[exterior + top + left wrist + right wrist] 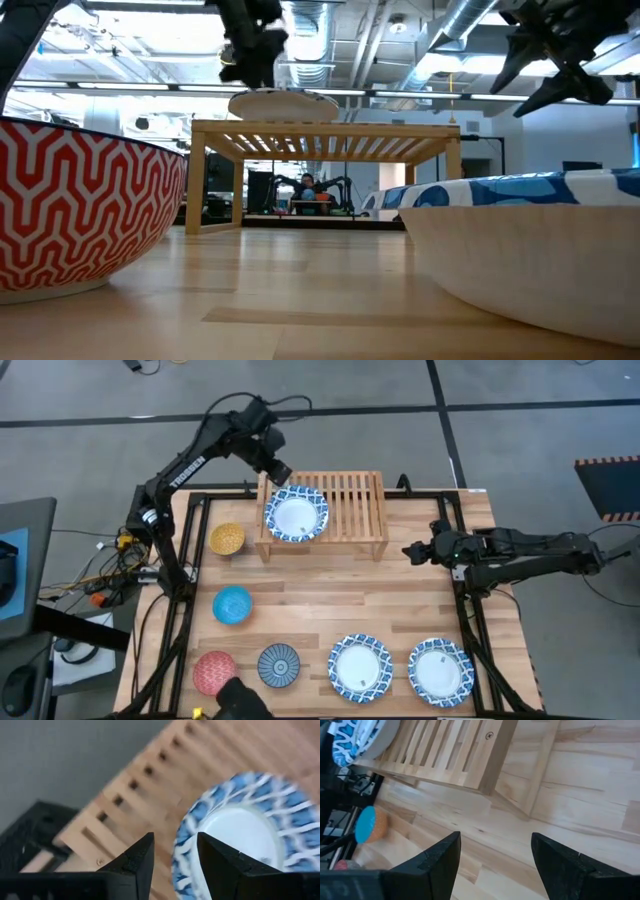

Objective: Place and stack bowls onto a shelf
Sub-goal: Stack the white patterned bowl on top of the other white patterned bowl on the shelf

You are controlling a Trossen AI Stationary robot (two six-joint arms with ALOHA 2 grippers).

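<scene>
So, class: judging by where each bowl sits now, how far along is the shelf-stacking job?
Done: one white bowl sits on the shelf. In hand: the left gripper grips its rim. Left: two white bowls and the yellow, light blue, red and dark blue ones on the table. The right gripper waits open.

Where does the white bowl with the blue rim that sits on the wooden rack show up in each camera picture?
High view: the bowl lies on the rack's left end, below the left gripper.
Low view: seen edge-on atop the rack, upper middle.
Left wrist view: right side, beside the fingers.
Right wrist view: top left corner.
Shared landmark: the slatted rack.
</scene>
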